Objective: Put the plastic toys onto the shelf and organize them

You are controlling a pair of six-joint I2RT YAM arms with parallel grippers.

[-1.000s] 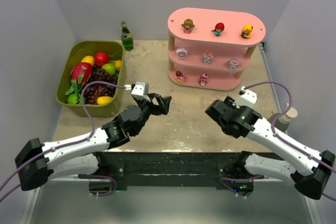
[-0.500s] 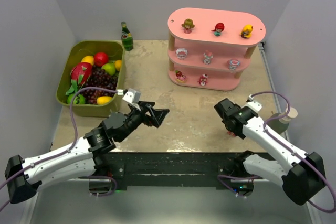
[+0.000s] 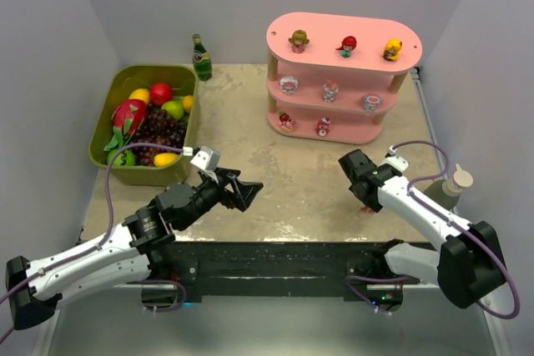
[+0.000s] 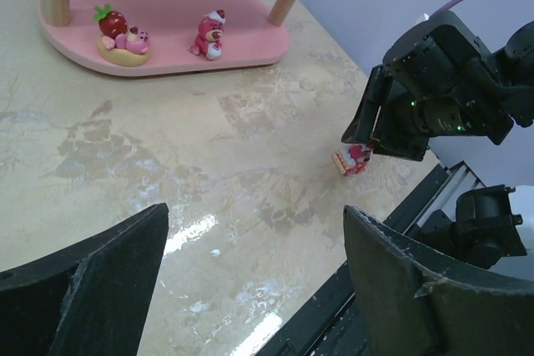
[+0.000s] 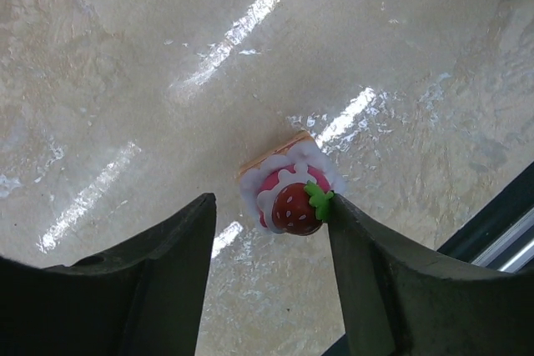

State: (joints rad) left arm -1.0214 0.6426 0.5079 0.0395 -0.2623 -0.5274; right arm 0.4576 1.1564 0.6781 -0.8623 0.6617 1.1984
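Note:
A small strawberry-topped cake toy lies on the table near the front right, and shows as well in the top view and the left wrist view. My right gripper straddles it from above, open; the right finger touches the green leaf and the left finger stands apart. Over the table's front middle my left gripper is wide open with nothing between its fingers. The pink shelf stands at the back right with three toys on its top board, three on the middle board and two on the bottom board.
An olive-green bin full of toy fruit sits at the left. A green bottle stands behind it. A pale bottle is at the table's right edge. The black frame runs along the near edge.
My right gripper swung toward the near edge, came down over the cake toy and narrowed its jaws. My left arm drew back toward the near left and its jaws widened.

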